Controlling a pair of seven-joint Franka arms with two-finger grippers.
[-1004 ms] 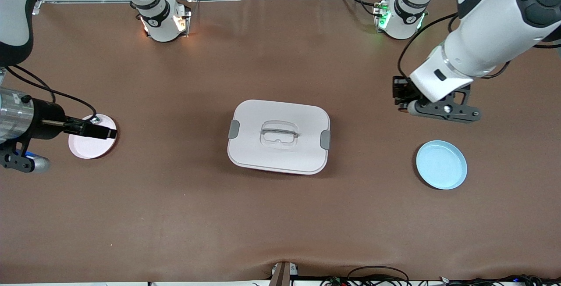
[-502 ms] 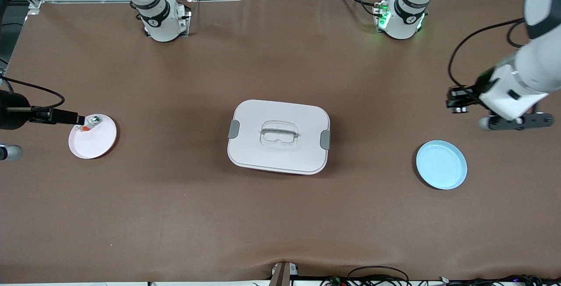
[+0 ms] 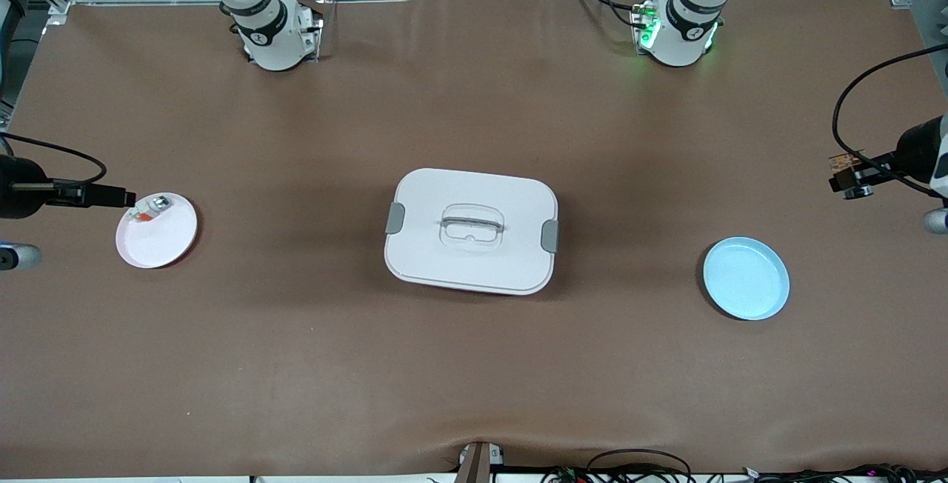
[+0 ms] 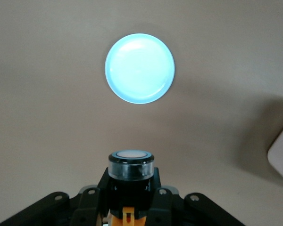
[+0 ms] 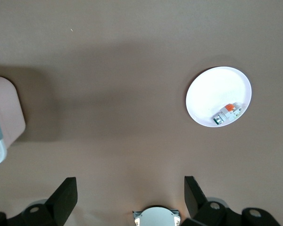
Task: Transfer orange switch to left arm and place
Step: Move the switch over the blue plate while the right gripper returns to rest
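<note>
The orange switch (image 4: 131, 165) is a black cylinder with a clear-rimmed pale cap and an orange part at its base. My left gripper (image 4: 131, 195) is shut on it. In the front view that gripper (image 3: 846, 174) is up in the air at the left arm's end of the table, with the switch (image 3: 840, 164) in it. My right gripper (image 5: 129, 187) is open and empty, up in the air beside the pink plate (image 3: 157, 237) at the right arm's end (image 3: 127, 198). The white box (image 3: 471, 230) stands shut at the table's middle, apart from both grippers.
A small silver-and-clear piece with a red bit (image 5: 225, 114) lies at the pink plate's rim (image 5: 212, 84). An empty blue plate (image 3: 746, 278) lies toward the left arm's end and shows in the left wrist view (image 4: 139, 68). A box corner shows in the right wrist view (image 5: 4, 117).
The left arm has swung outward from near the blue plate to the table's end. The right gripper has drawn back off the pink plate, uncovering the small piece on it.
</note>
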